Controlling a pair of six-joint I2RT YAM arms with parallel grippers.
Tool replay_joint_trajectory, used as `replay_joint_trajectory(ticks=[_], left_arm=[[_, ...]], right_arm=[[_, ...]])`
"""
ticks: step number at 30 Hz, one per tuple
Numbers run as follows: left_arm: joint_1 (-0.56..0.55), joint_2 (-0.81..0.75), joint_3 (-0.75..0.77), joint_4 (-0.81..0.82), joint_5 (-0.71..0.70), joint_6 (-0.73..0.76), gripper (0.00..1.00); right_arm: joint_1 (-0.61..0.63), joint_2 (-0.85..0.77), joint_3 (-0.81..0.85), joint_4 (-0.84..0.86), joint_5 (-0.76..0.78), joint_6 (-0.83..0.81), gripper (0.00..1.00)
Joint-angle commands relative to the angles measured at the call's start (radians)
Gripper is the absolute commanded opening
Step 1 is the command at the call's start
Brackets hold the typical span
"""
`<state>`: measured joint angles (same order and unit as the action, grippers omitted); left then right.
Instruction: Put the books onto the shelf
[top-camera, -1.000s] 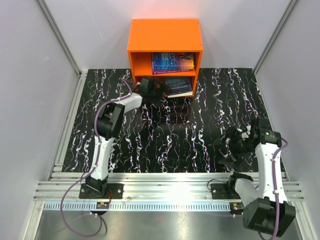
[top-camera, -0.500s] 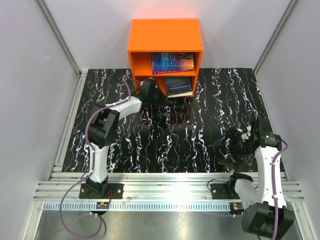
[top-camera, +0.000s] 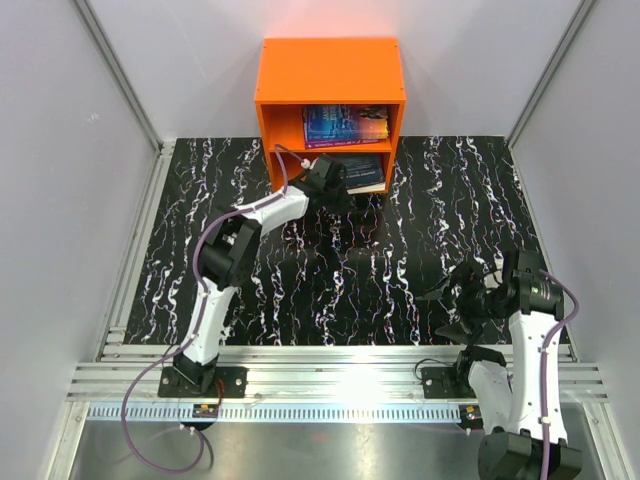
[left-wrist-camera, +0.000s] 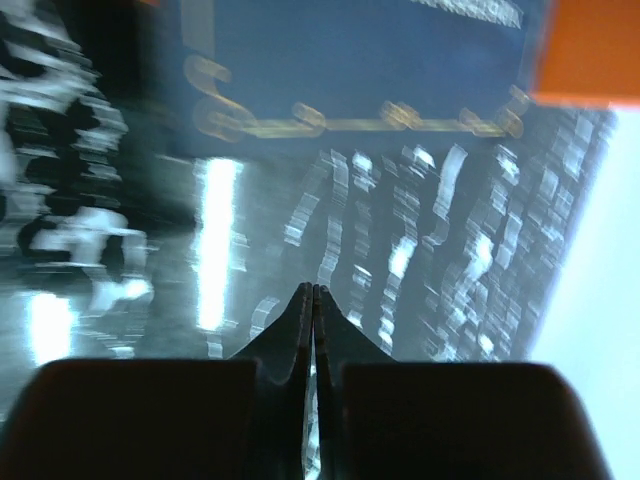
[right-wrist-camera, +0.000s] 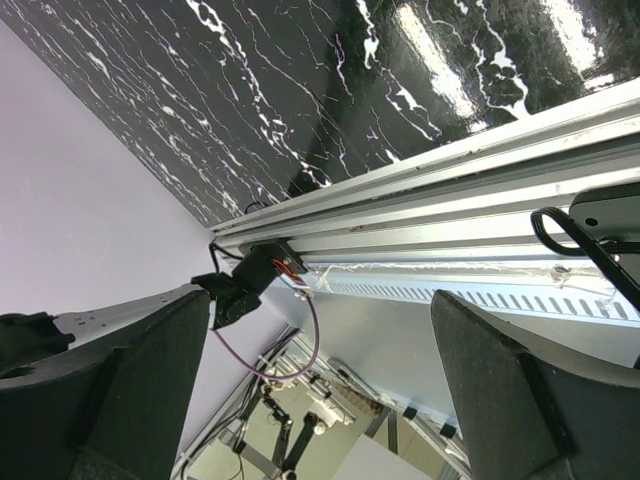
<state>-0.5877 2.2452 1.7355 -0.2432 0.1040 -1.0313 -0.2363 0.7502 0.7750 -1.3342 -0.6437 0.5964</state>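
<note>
Top external view: bright orange boxy two-compartment shelf (top-camera: 330, 75) at upper centre of the frame. Thin paperbacks (top-camera: 345, 125) lie flat in the upper compartment, a dark blue book (top-camera: 365, 172) in the lower. Left pincer (top-camera: 333, 182) sits at the lower compartment's mouth, just left of that book. Its tips are pressed together and hold nothing.

Left wrist view: blurred. The book lies above the tips, with black white-veined tabletop (left-wrist-camera: 400, 250) between.

Right pincer (top-camera: 462, 300) at lower right, spread wide, empty, well apart from the shelf.
</note>
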Motion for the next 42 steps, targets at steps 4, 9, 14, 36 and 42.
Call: replay_joint_trajectory(ticks=[4, 9, 14, 36, 42], left_arm=[[0.006, 0.033, 0.151, -0.140, -0.228, 0.109, 0.00], [0.006, 0.129, 0.312, -0.185, -0.309, 0.143, 0.00], [-0.020, 0.172, 0.334, -0.087, -0.523, 0.112, 0.00], [-0.173, 0.030, -0.251, 1.126, -0.872, 0.469, 0.00], [-0.120, 0.194, -0.006, 1.110, -0.728, 0.424, 0.00]], right_arm=[[0.006, -0.046, -0.014, -0.074, 0.021, -0.003, 1.00], [0.006, -0.077, -0.043, -0.094, 0.026, 0.002, 1.00], [0.006, -0.109, -0.075, -0.118, 0.035, 0.003, 1.00], [0.006, -0.249, -0.129, -0.207, 0.047, 0.002, 1.00], [0.006, -0.242, -0.158, -0.191, 0.032, 0.002, 1.00]])
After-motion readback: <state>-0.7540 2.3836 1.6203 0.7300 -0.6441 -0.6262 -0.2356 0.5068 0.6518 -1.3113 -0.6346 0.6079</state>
